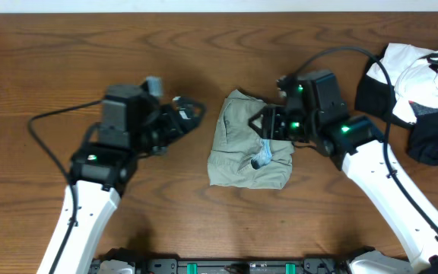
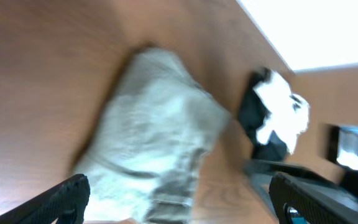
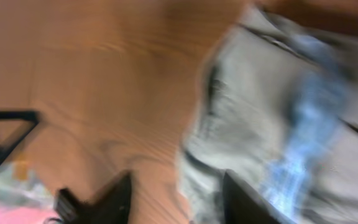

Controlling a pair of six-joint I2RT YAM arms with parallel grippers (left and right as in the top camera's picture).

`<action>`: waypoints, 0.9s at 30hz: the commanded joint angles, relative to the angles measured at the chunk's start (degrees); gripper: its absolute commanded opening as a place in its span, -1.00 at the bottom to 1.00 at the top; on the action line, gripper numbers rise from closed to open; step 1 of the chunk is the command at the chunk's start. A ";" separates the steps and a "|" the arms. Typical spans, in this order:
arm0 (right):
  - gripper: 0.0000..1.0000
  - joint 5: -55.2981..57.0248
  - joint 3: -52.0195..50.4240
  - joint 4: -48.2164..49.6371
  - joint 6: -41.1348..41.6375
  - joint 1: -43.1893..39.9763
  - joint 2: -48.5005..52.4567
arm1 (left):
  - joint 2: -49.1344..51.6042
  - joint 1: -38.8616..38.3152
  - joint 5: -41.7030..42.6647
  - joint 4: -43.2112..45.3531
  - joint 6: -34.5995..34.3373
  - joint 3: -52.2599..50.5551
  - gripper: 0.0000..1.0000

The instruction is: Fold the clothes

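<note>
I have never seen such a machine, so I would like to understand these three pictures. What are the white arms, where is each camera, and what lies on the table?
The top picture looks down from above on a wooden table. Two white robot arms reach in from the bottom edge. The other two pictures are blurred views from small cameras on the arms' wrists.

In the middle lies a folded khaki garment with a pale blue string on it. A heap of black and white clothes lies at the top right.

The left gripper hovers beside the garment, its jaws wide open and empty. The right gripper sits over the garment's right edge; it does not hold the cloth.
</note>
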 commanded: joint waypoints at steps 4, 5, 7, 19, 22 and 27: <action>-0.97 -3.80 1.40 4.48 0.96 4.76 4.85 | 0.26 3.26 -1.01 -6.49 0.59 -0.83 0.89; -0.97 -3.89 1.40 4.48 1.57 5.22 6.45 | 0.57 3.19 -1.03 -7.02 0.61 -0.87 0.88; -0.97 -5.88 1.40 4.31 2.32 5.68 9.70 | 1.31 3.02 -1.01 -7.76 0.59 -0.96 0.88; -0.97 -6.51 1.31 -8.24 -1.18 3.04 21.09 | 4.46 3.02 -1.01 -9.99 1.66 -0.96 0.89; -0.97 -0.52 1.29 -13.11 -2.93 0.98 21.11 | 4.46 3.02 -1.03 -9.97 1.88 -0.96 0.88; -0.88 6.32 -0.85 -15.23 -6.45 -1.07 21.18 | 4.46 3.02 -1.03 -9.97 1.88 -0.96 0.88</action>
